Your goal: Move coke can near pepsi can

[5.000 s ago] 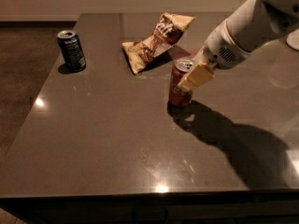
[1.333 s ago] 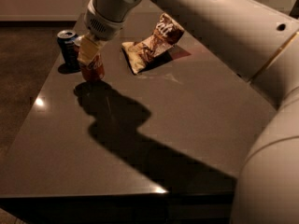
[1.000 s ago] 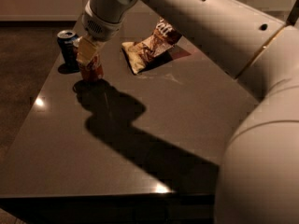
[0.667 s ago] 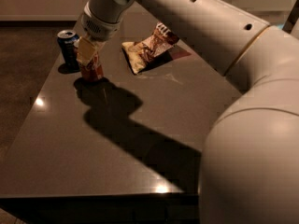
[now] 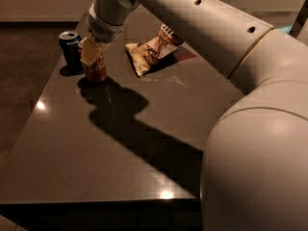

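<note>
The coke can [image 5: 97, 71], red-orange, stands upright on the dark table [image 5: 120, 148] at the far left, just right of the pepsi can [image 5: 71, 47], a dark blue can with a silver top. The two cans stand close together, a small gap between them. My gripper [image 5: 90, 52] reaches down from the long white arm onto the top of the coke can, and its pale fingers [image 5: 88, 53] are opening around the can's upper part. The can's top is hidden by the gripper.
A crumpled brown and red chip bag [image 5: 153, 49] lies on the table to the right of the cans. My arm [image 5: 250, 105] fills the right side of the view. The table's left edge runs close to the pepsi can.
Five seconds ago the coke can was held at mid-table right of the bag; it now stands beside the pepsi can. Over the last second the gripper and can barely moved; the arm shifted nearer the camera.
</note>
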